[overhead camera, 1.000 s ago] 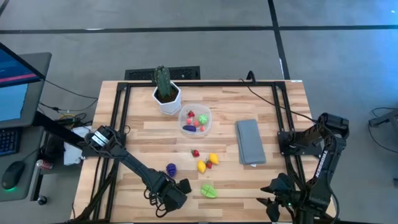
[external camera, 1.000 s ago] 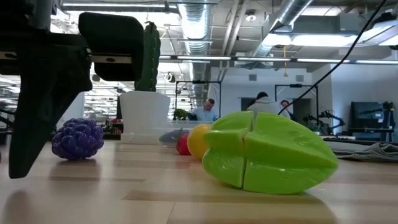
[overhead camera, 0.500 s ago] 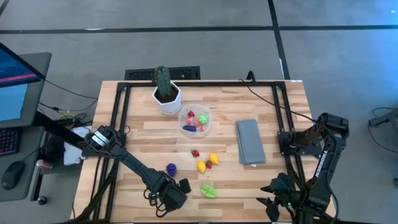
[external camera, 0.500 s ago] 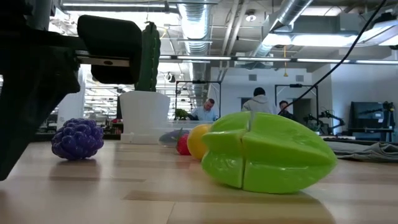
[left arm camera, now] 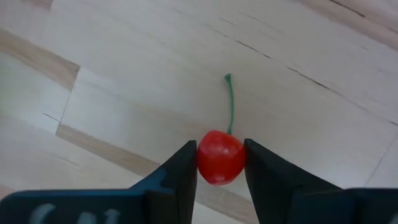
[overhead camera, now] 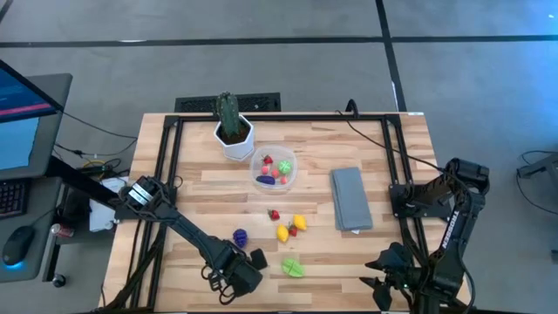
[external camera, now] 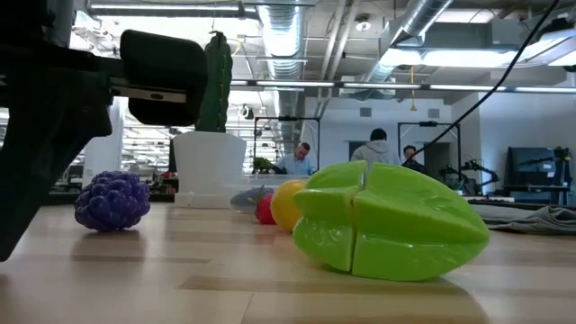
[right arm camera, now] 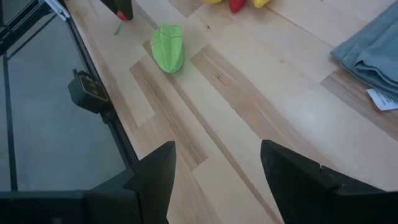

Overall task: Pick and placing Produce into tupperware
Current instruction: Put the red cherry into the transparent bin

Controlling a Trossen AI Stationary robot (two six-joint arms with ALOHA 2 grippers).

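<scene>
My left gripper [overhead camera: 253, 260] is near the table's near edge, left of the green ridged toy fruit [overhead camera: 293, 268], and is shut on a red toy cherry [left arm camera: 220, 157]. A purple grape cluster [overhead camera: 240, 235], two yellow pieces [overhead camera: 290, 228] and two small red pieces [overhead camera: 274, 214] lie on the wood. The round clear tupperware [overhead camera: 275, 169] stands beside the white cactus pot [overhead camera: 234, 139] and holds several pieces. My right gripper [right arm camera: 214, 174] waits open at the near right corner. My left gripper pinches the cherry's round red body [left arm camera: 205, 158] between its two fingers [left arm camera: 181, 169], one on each side. The green stem [left arm camera: 230, 102] sticks out free beyond the fingertips. Whether the cherry is clear of the table, I cannot tell.
A folded grey cloth [overhead camera: 350, 199] lies right of the produce. The tall cactus [external camera: 214, 85] and its pot [external camera: 209, 166] stand at the far side. Black frame rails [overhead camera: 166, 174] run along the table's left and right edges. People show in the room beyond.
My left gripper has closed further. The produce on the table has stayed where it was.
</scene>
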